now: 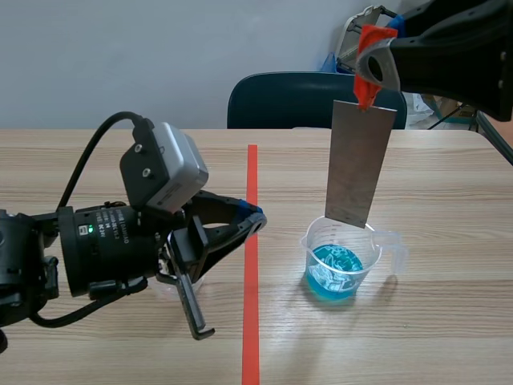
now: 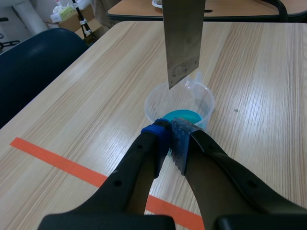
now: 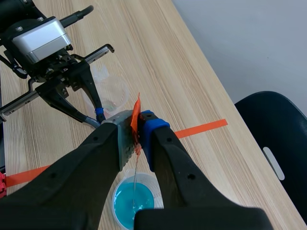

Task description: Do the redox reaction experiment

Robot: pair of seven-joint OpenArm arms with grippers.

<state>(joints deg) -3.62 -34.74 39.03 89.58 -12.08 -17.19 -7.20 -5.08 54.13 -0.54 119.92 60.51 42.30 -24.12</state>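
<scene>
A grey metal plate (image 1: 358, 164) hangs upright from an orange-red tab (image 3: 137, 120), and my right gripper (image 1: 375, 70) is shut on that tab, high above the table. The plate's lower edge is about level with the rim of a clear beaker (image 1: 314, 241) that holds blue liquid (image 1: 335, 269). In the right wrist view the beaker (image 3: 115, 200) lies straight under the gripper (image 3: 137, 128). My left gripper (image 1: 255, 218) is in the air by the red tape line, shut on nothing. In the left wrist view its tips (image 2: 169, 139) point at the beaker (image 2: 153, 103), with the plate (image 2: 182, 43) hanging beyond.
An empty clear cup (image 3: 112, 93) stands on the table by the left arm's gripper. A dark blue chair (image 1: 296, 100) sits at the table's far edge. Boxes and clutter lie beyond the table at the back right (image 1: 361, 32).
</scene>
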